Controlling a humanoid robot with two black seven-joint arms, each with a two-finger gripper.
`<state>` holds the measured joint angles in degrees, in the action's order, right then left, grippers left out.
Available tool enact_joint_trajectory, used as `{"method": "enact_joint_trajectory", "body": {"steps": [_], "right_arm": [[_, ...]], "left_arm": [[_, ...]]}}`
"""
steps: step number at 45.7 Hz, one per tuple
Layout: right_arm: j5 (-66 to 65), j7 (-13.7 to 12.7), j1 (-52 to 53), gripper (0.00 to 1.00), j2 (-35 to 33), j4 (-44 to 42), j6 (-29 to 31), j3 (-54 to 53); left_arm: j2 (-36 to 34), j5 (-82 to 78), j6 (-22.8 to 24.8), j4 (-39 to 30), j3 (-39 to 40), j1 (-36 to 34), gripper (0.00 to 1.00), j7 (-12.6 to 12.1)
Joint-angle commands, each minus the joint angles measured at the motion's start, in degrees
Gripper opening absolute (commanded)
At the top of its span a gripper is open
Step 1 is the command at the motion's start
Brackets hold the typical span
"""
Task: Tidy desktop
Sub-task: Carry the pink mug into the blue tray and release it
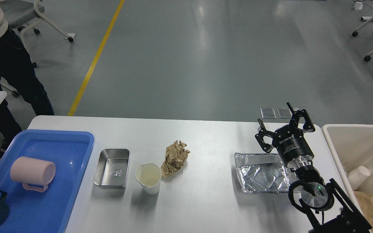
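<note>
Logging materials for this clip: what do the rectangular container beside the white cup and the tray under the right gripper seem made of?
The rectangular container looks like stainless steel: smooth, brushed, evenly reflective. The tray looks like thin aluminium foil: crinkled, wrinkled walls with bright glints.

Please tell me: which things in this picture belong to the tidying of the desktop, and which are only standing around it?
Belong to the job:
- desktop
- crumpled brown paper
- paper cup
- foil tray
- steel container
- blue tray, holding a pink mug
- beige bin
- right gripper, open, holding nothing

Just around:
- person
- office chairs
- yellow floor line
</note>
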<state>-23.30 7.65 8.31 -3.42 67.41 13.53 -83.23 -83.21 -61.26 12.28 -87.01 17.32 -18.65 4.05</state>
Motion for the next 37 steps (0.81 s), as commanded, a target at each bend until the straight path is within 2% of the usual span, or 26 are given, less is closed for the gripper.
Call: {"method": "enact_joint_trajectory", "body": {"steps": [1,5,7,14,15,17,22,30,37], "right_arm": [[-0.87,0.00,0.13,1.00,0.25,0.00,0.00,0.09],[-1.22,0.00,0.13,1.00,0.25,-0.08,0.00,0.09],[-1.22,0.00,0.04,1.00,0.25,-0.08,0.00,0.17],[-1.22,0.00,0.04,1.00,0.34,-0.08,-0.08,0.17],[-1.22,0.00,-0.05,1.00,0.34,0.00,-0.08,0.17],[-1.22,0.00,-0.05,1.00,0.34,-0.08,-0.08,0.17],[-1.31,0.00,-0.05,1.00,0.25,-0.08,-0.08,0.17],[-1.31,0.00,-0.05,1.00,0.17,-0.08,-0.08,0.96],[-1.66,0.00,-0.14,1.00,-0.01,0.00,-0.08,1.31]], "left_arm": [[-0.02,0.70,0.37,-0.09,1.04,-0.51,0.10,0.69],[0.24,2.54,0.73,-0.27,3.94,-2.09,0.14,2.27],[0.68,5.34,0.73,-0.27,5.78,-2.45,0.21,2.98],[1.29,19.58,1.60,-0.53,12.20,-2.54,0.70,2.98],[1.47,21.51,1.78,-0.53,13.25,-2.54,0.80,2.98],[1.73,24.15,2.04,-0.62,15.01,-2.54,0.88,3.33],[2.09,31.71,2.48,-0.71,18.71,-2.45,0.90,3.42],[2.17,48.05,3.36,-0.71,20.29,-2.45,0.93,3.95],[2.61,60.98,3.45,-0.62,20.29,-2.27,0.94,8.69]]}}
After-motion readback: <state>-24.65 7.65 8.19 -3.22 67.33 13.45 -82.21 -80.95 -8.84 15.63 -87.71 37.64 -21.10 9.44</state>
